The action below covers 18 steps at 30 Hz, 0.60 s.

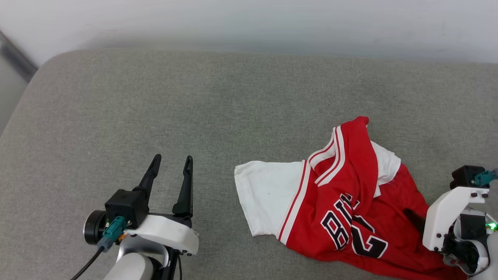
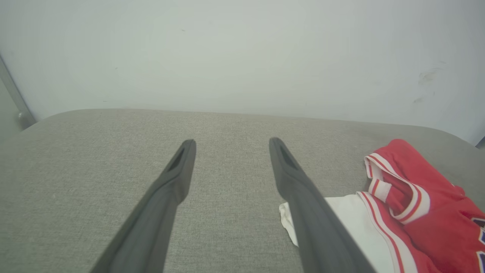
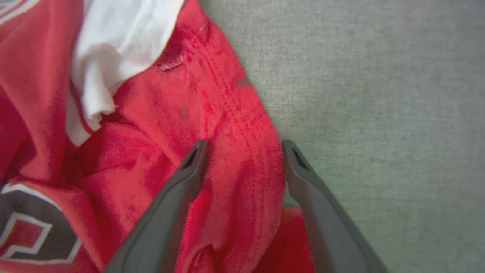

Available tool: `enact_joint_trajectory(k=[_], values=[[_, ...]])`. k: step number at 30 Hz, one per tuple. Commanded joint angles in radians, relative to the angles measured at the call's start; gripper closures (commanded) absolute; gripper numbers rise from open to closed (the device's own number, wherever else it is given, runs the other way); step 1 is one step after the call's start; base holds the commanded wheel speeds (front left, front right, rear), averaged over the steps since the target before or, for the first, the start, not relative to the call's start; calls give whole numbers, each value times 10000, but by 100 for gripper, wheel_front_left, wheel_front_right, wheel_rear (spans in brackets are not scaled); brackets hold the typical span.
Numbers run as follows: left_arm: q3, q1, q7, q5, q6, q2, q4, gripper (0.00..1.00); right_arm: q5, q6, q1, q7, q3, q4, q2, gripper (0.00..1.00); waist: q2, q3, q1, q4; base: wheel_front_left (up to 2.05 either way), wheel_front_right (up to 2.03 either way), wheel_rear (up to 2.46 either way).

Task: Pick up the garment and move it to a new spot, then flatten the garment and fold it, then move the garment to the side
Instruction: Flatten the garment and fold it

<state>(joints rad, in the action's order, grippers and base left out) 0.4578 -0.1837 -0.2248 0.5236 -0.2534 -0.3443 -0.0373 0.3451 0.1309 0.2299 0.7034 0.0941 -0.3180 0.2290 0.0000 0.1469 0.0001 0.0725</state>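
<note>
Right wrist view: right gripper (image 3: 244,146), jaws released, straddles an edge of the garment (image 3: 151,132); left gripper (image 1: 173,158) idle, jaws released; pick-up pending, calling for descent and closure.

A grey woven cushion (image 1: 155,97) (rounded at its far corner) sits against a plain pale wall (image 1: 272,19), evenly lit.
</note>
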Motion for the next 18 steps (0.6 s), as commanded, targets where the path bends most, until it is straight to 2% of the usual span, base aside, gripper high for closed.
enact_joint_trajectory(k=[1, 3, 4, 5, 6, 9, 14, 18], values=[[2, -155, -77, -40, 63, 32, -105, 0, 191, -3, 233, 100, -189, -524, 59, 0, 0, 217, -1, 173, 0, 0, 0], [7, -181, -110, -11, 87, 74, -179, 0, 310, -3, 206, 295, -378, -1043, 3, 0, 0, 239, -1, 194, 0, 0, 0], [2, -188, -127, -3, 94, 88, -222, 0, 376, -3, 164, 405, -453, -1254, -38, 3, 0, 243, -1, 195, 0, 0, 0], [-9, -186, -144, 9, 95, 103, -255, 0, 430, -3, 89, 520, -557, -1404, -56, 64, 0, 241, -1, 187, 0, 0, 0], [-26, -172, -163, 24, 88, 105, -277, 0, 509, -3, 19, 594, -627, -1498, -84, 100, 0, 234, -1, 164, 0, 0, 0], [-64, -125, -185, 38, 62, 106, -326, 0, 585, -2, -81, 603, -726, -1488, -18, 100, 0, 200, -1, 91, 0, 0, 0], [-109, -1, -222, 57, 24, 68, -386, 0, 527, -8, -430, 296, -330, -534, 203, 100, 0, 11, -1, -158, 0, 0, 0], [-103, 109, -237, 80, 27, 50, -389, 0, 386, -6, -1518, 679, 270, 895, -260, 100, 0, -145, -1, -341, 0, 0, 0]])
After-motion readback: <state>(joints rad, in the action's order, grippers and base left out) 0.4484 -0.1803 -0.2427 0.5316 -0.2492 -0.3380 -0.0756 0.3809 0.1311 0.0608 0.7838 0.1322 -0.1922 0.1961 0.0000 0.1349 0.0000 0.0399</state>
